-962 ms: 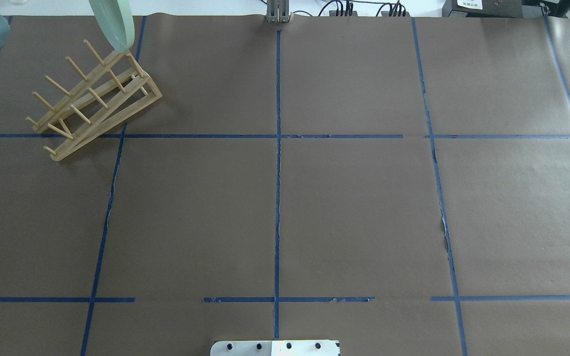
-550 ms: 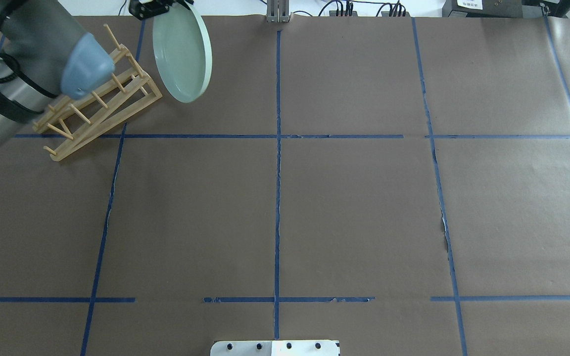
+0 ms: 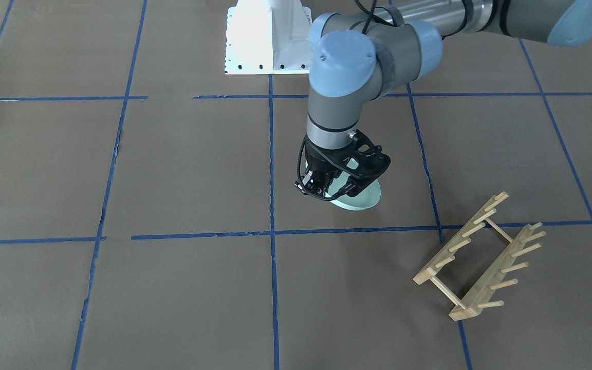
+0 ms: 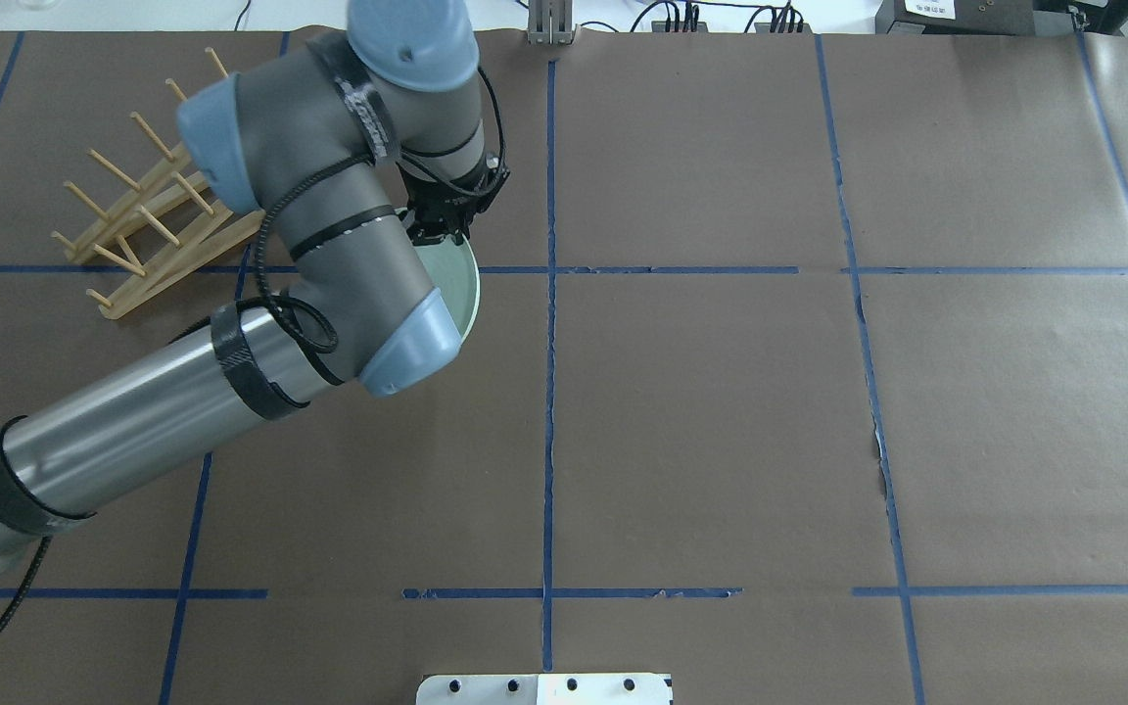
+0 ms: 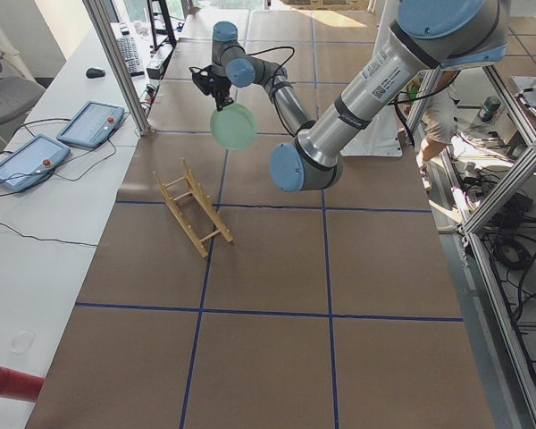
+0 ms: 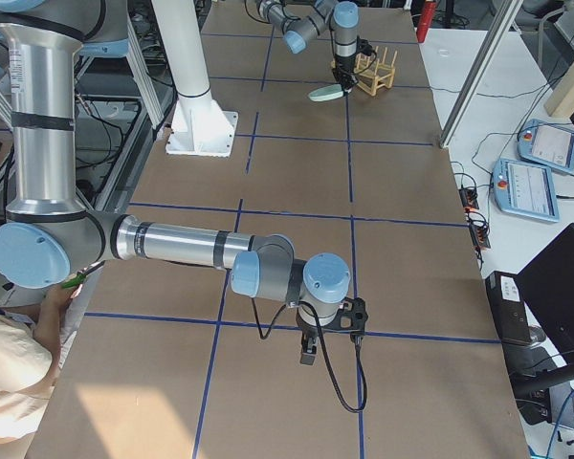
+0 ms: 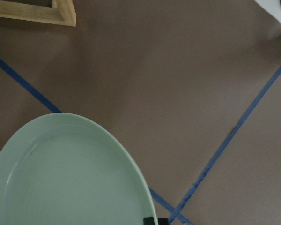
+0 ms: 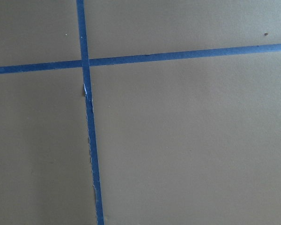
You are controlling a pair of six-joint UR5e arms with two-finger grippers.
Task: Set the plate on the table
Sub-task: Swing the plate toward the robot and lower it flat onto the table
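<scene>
Transfer under way: the left gripper (image 3: 325,189) clamps the rim of the mint-green plate (image 3: 367,200), tilted above the table (image 3: 172,164) left of centre, toward its far edge. Next it likely needs levelling, lowering and release. The right gripper (image 6: 309,356) is open.

Grey left arm (image 4: 133,421) has blue caps (image 4: 407,343), black end effector (image 3: 327,189).

My brown desk (image 4: 721,411), gridded with blue tape lines (image 4: 549,392), carries a wooden peg rack (image 3: 485,287) at its far left and my white base (image 3: 267,41).
</scene>
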